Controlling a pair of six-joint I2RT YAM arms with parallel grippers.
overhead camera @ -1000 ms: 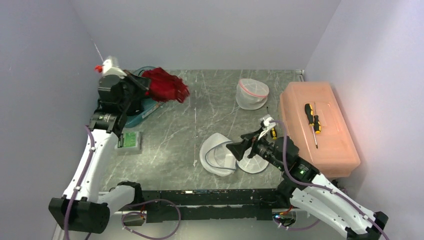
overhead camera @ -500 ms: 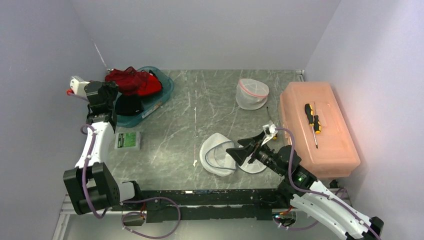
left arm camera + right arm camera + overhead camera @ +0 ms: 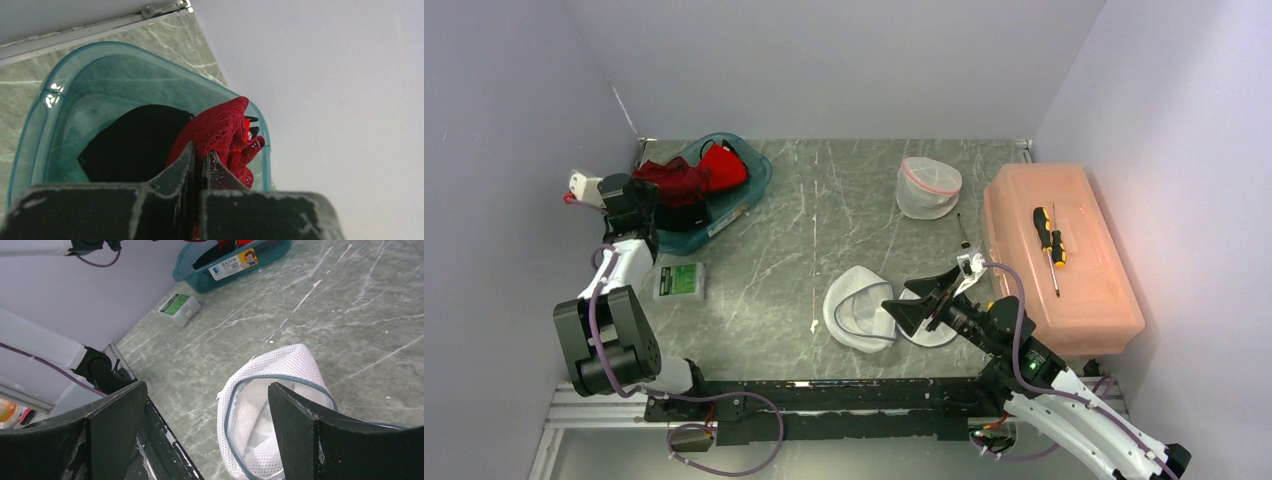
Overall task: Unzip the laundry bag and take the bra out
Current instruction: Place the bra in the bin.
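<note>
step in hand, as judged: the closing stage, setting down the removed garment. the white mesh laundry bag with grey zip edging (image 3: 280, 370) lies on the grey marbled table (image 3: 824, 220) with its mouth gaping and nothing red showing inside. the red lace bra (image 3: 220, 125) is out of it, well to the far left of the bag, draped in the teal translucent plastic basin (image 3: 115, 60) against a black garment (image 3: 135, 140). the left gripper (image 3: 201, 157) has its fingers pressed together, and a fold of the lace appears nipped between them; how much is caught cannot be told. the right gripper (image 3: 206, 387) hangs just at the near right of the bag, fingers spread wide, holding nothing. next move, as judged: part the left fingers and lift off slowly, since open lace may snag on a fingertip and be dragged over the basin rim. other items: a second white mesh bag with pink rim (image 3: 927, 190) well beyond the bag; a salmon plastic lidded box (image 3: 1084, 290) to the bag's right, bearing a yellow-and-black screwdriver (image 3: 1046, 235); a small green-labelled packet (image 3: 681, 280) to the bag's left. none obstructs the left arm, but the lilac side wall (image 3: 504, 120) beside it limits room to withdraw.
</note>
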